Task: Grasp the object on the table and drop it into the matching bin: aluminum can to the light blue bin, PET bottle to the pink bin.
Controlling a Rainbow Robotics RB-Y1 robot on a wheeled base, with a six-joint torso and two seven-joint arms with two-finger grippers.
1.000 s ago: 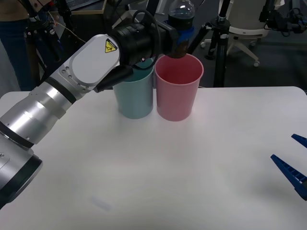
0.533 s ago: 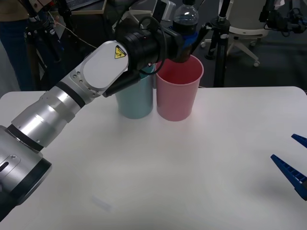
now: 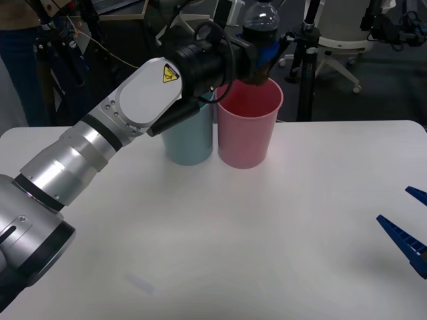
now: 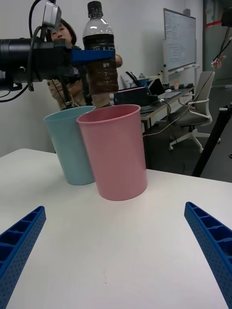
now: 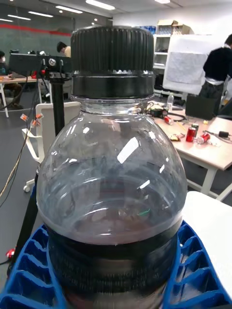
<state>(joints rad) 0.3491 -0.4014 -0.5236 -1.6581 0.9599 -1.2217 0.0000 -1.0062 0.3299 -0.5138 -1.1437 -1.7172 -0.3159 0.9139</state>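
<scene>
My left gripper (image 3: 261, 52) is opening around the PET bottle (image 3: 259, 23), a small clear bottle of dark brown liquid with a black cap. It holds the bottle upright in the air over the far rim of the pink bin (image 3: 247, 121). From the right wrist, the bottle (image 4: 100, 53) hangs above the pink bin (image 4: 116, 150), held by the blue fingers (image 4: 89, 54). Up close, the bottle (image 5: 113, 183) stands between the blue pads (image 5: 31, 270). The light blue bin (image 3: 188, 133) stands against the pink one on the left. My right gripper (image 3: 408, 230) stays open above the table's right edge.
The white table (image 3: 253, 247) spreads wide in front of both bins. Tripods, chairs and desks stand behind the far edge. The left arm's silver and white links (image 3: 100, 133) stretch diagonally over the table's left part.
The left arm has carried the bottle slightly down and to the right, over the pink bin's far rim. The right gripper has not moved.
</scene>
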